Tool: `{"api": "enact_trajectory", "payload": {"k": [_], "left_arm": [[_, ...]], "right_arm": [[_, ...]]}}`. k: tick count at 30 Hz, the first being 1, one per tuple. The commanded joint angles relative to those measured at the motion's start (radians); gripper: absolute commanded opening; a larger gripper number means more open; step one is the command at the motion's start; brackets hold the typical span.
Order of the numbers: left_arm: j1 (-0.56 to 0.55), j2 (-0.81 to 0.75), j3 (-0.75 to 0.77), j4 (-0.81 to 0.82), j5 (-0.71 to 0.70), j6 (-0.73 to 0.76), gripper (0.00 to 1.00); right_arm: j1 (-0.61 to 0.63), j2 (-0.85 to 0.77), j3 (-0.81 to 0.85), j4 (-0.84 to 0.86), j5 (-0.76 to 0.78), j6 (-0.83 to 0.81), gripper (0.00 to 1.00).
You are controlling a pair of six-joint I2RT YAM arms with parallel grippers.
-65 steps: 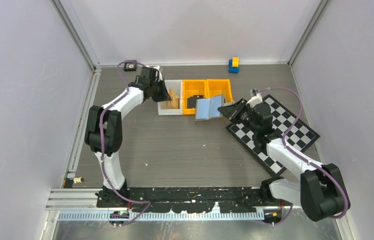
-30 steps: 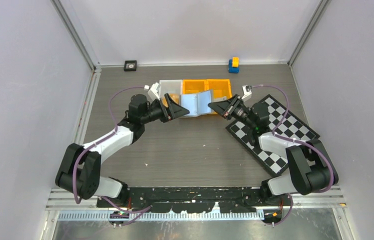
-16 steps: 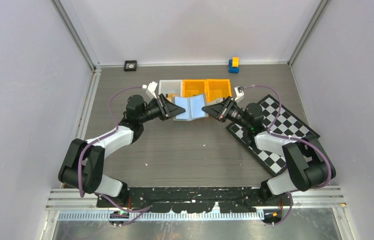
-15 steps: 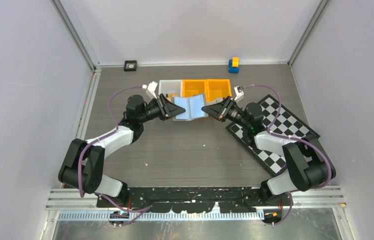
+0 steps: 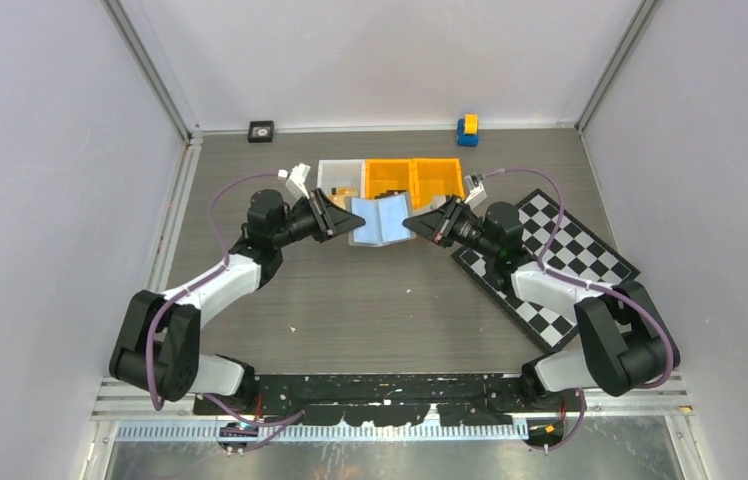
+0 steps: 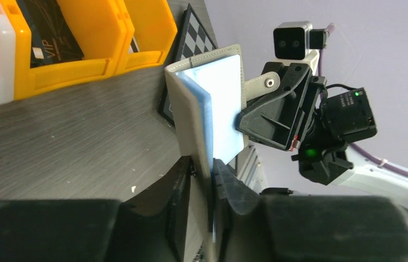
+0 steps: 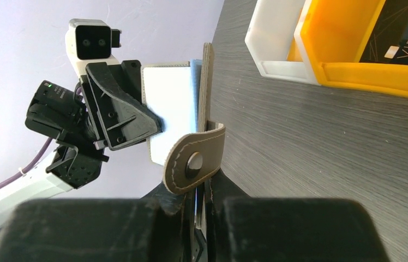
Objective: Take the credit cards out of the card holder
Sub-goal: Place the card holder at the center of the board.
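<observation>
We're looking at the card holder (image 5: 378, 220) stretched open like a book between the two arms, just on the near side of the row of bins. Its pale blue-grey inner pockets face up towards the overhead camera. The left arm (image 5: 240, 270) reaches in from the left, and its jaws are clenched on the edge of the left flap. In the left wrist view we see both fingers (image 6: 177, 183) pressed against the thin grey cover.

From the other side the right arm (image 5: 550, 285) mirrors it. Its jaws are clamped on the right flap, right by the grey snap tab (image 7: 193, 161) that curls over the fingertips. So both sets of jaws are grasping the card holder, one flap each. Its lower edge is clear of the desk (image 5: 370, 300).

Behind it stand the white bin (image 5: 340, 164), the middle orange bin (image 5: 389, 163) and the right orange bin (image 5: 438, 161), touching side by side. A black credit card (image 6: 49, 27) marked VIP lies inside the middle orange bin.

Off to the right, under the right arm, a checkerboard (image 5: 580, 262) lies at an angle on the desk. At the far edge sits a small blue and yellow block (image 5: 467, 129).
</observation>
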Motion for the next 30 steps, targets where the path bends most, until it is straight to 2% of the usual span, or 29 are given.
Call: {"api": "enact_trajectory", "payload": {"k": [1, 3, 4, 14, 18, 20, 21, 22, 24, 26, 28, 30], "left_arm": [[0.006, -0.014, 0.009, 0.006, -0.004, 0.029, 0.15], [0.005, 0.000, 0.011, 0.022, 0.011, 0.022, 0.05], [0.004, 0.006, 0.011, 0.041, 0.025, 0.012, 0.04], [-0.045, 0.125, 0.015, 0.273, 0.115, -0.105, 0.04], [-0.045, 0.130, 0.013, 0.285, 0.119, -0.112, 0.03], [-0.045, 0.131, 0.017, 0.263, 0.114, -0.102, 0.04], [-0.045, 0.127, 0.023, 0.217, 0.101, -0.082, 0.07], [-0.043, 0.115, 0.032, 0.115, 0.069, -0.046, 0.12], [-0.043, 0.088, 0.077, -0.178, -0.053, 0.067, 0.27], [-0.043, 0.085, 0.145, -0.383, -0.138, 0.166, 0.44], [-0.043, 0.087, 0.191, -0.483, -0.203, 0.215, 0.57], [-0.043, 0.079, 0.182, -0.488, -0.241, 0.219, 0.66]], "right_arm": [[0.019, -0.012, 0.047, 0.009, 0.009, -0.033, 0.00], [0.035, -0.003, 0.052, 0.029, -0.005, -0.033, 0.00], [0.046, 0.005, 0.053, 0.054, -0.014, -0.023, 0.01], [0.105, 0.195, 0.074, 0.329, -0.095, 0.137, 0.01], [0.106, 0.221, 0.084, 0.341, -0.102, 0.155, 0.01], [0.106, 0.205, 0.092, 0.273, -0.085, 0.123, 0.01], [0.105, 0.187, 0.102, 0.199, -0.064, 0.085, 0.00], [0.106, 0.165, 0.115, 0.056, -0.030, 0.020, 0.00], [0.106, 0.124, 0.155, -0.184, 0.054, -0.086, 0.00], [0.105, 0.098, 0.194, -0.357, 0.125, -0.158, 0.00], [0.106, 0.081, 0.231, -0.498, 0.185, -0.214, 0.01], [0.106, 0.071, 0.269, -0.609, 0.234, -0.261, 0.01]]}}
